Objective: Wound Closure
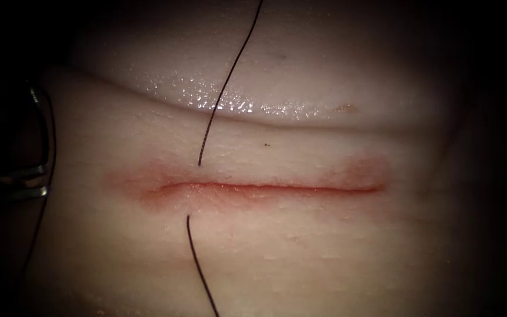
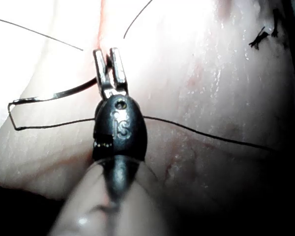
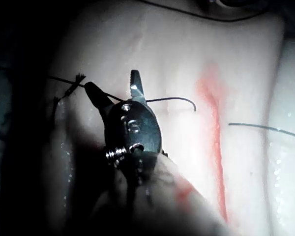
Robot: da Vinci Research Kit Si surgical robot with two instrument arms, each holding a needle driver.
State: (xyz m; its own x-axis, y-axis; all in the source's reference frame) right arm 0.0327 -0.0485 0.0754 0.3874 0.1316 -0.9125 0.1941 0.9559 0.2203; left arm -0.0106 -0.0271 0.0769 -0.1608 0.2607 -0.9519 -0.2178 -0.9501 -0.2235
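**Left tool** (image 2: 107, 61): the jaws are clenched on the needle (image 2: 54, 95). It is gripped toward the end of its curve away from the thread; the point itself cannot be made out. The needle is held clear of the tissue (image 1: 324, 246), off the left end of the cut (image 1: 265, 188).

**Right tool** (image 3: 110, 81): the jaws are spread and nothing is grasped. A length of thread is seen lying just beyond them, with frayed cut ends of thread (image 3: 69, 88) on the tissue nearby.

**Thread** (image 1: 224, 88): it is seen entering the tissue just above the cut near its left end and emerging just below, so both edges are crossed under the surface. Red fluid (image 1: 148, 194) is noted along the cut's margins.

**Step in hand, as judged:** one stitch has been passed through and the needle recovered. The edges are not yet drawn together and no knot is evident.

**Next move, as judged:** the loose thread near the left tool must be kept from snagging. A steady pull in line with the stitch is called for, so that the edges are not torn.
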